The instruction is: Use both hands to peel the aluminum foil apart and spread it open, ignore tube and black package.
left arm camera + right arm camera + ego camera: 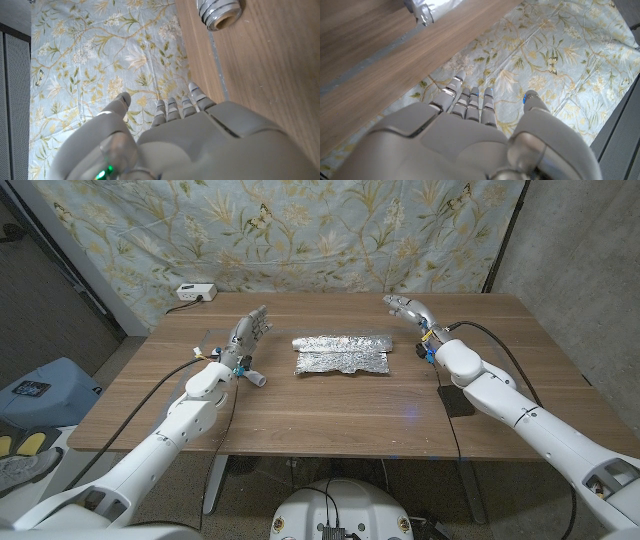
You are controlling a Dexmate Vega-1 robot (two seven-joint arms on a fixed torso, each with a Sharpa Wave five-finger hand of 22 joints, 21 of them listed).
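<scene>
- Head view: the aluminum foil [343, 354] lies near the middle of the tabletop [330, 415], a little toward the far edge. It is a silver roll with a sheet pulled out, thicker and rolled along its far side and flatter and crinkled along its near side. The left hand [249, 331] stands to one side of it and the right hand [410, 310] to the other, both clear of it and with fingers apart, holding nothing. That flanking stance likely lets each hand take one end for the two-handed peel. A tube [252, 377] lies just near the left wrist and a black package [458, 402] sits under the right forearm toward the near right; both are to be left alone. A white power strip [196, 292] rests at the far left corner.

- Left wrist view: the left hand [185, 140] shows its palm with fingers [172, 107] extended and loosely spread, gripping nothing, above the wood by the tabletop edge. The end [219, 11] of the foil roll lies on the wood beyond it. The floral cloth [100, 60] hangs behind.

- Right wrist view: the right hand [470, 145] is likewise open, fingers [470, 102] straight and empty. One end of the aluminum foil [427, 9] shows on the tabletop ahead, apart from the fingers, so the peel looks not yet begun.
</scene>
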